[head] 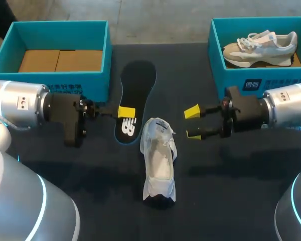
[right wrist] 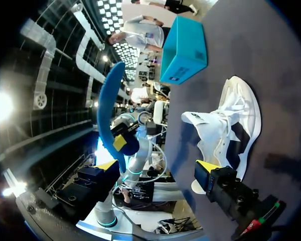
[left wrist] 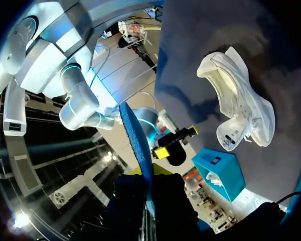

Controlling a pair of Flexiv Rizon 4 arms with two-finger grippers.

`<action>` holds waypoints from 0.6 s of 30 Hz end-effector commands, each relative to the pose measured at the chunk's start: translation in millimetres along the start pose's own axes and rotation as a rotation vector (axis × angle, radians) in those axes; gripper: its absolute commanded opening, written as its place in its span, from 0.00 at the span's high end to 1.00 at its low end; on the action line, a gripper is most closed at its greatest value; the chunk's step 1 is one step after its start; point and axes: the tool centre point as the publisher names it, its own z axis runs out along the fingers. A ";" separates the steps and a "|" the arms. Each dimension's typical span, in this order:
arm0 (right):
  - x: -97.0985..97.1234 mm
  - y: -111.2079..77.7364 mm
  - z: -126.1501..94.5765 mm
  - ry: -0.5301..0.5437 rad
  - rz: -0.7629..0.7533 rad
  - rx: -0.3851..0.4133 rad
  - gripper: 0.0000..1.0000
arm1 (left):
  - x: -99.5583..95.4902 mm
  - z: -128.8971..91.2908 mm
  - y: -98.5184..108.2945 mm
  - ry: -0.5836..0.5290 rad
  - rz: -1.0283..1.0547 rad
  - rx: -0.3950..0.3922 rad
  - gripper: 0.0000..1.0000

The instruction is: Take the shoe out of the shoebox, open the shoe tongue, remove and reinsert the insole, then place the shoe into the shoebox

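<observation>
Two teal boxes stood at the far side of the table point(head: 226, 191) in the head view. The left shoebox point(head: 70, 83) had only cardboard inside, and the right shoebox point(head: 231, 80) had a second shoe point(head: 258, 46) in it. The white shoe point(head: 159, 160) stood on the table between the arms, well apart from both boxes, with its tongue pulled up. The left gripper point(head: 126, 112) was closed on the heel end of the insole point(head: 138, 85). The right gripper point(head: 193, 123) was wide open with nothing in it, well above the table, off to the right of the shoe.

Seen from the left wrist, the left gripper point(left wrist: 150, 175) pinched the insole point(left wrist: 137, 138) edge-on between its fingers. The shoe point(left wrist: 241, 108) lay ahead on the table, and the right gripper point(left wrist: 174, 140) was up in the air.

Seen from the right wrist, the right gripper point(right wrist: 155, 168) was spread apart and the shoe point(right wrist: 226, 125) lay well beyond one finger, not gripped. The insole point(right wrist: 108, 100) hung curved, off the table.

I think the reinsertion was the risky step. Nothing held the shoe, so a push from the insole could slide it or tip it. The insole was held only at one end, so it could bend, fold at the opening, or slip from the fingers. The tongue could also drop back and block the way in.
</observation>
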 end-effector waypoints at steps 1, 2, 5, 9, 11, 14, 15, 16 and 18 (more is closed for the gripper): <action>7.2 8.9 10.6 -0.009 -0.009 -0.025 0.00 | 0.5 0.6 0.4 -0.001 0.003 0.000 1.00; 10.4 11.6 11.5 -0.005 -0.016 -0.031 0.00 | 0.5 0.6 0.4 -0.001 0.003 0.000 1.00; 20.3 20.2 12.1 0.009 -0.034 -0.059 0.00 | 0.5 0.6 0.4 -0.001 0.003 0.000 1.00; 32.1 29.9 13.4 0.026 -0.046 -0.091 0.00 | 0.5 0.6 0.4 -0.001 0.003 0.000 1.00; 37.2 34.0 13.9 0.034 -0.054 -0.102 0.00 | 0.5 0.6 0.4 -0.001 0.003 0.000 1.00; 44.4 39.2 16.9 0.040 -0.069 -0.116 0.00 | 0.5 0.6 0.4 -0.001 0.003 0.000 1.00; 46.2 41.6 19.0 0.037 -0.072 -0.123 0.00 | 0.5 0.6 0.4 -0.001 0.003 0.000 1.00; 48.2 43.5 20.1 0.039 -0.077 -0.129 0.00 | 0.5 0.6 0.4 -0.001 0.003 0.000 1.00; 51.3 47.5 22.9 0.035 -0.083 -0.136 0.00 | 0.5 0.6 0.4 -0.001 0.003 0.000 1.00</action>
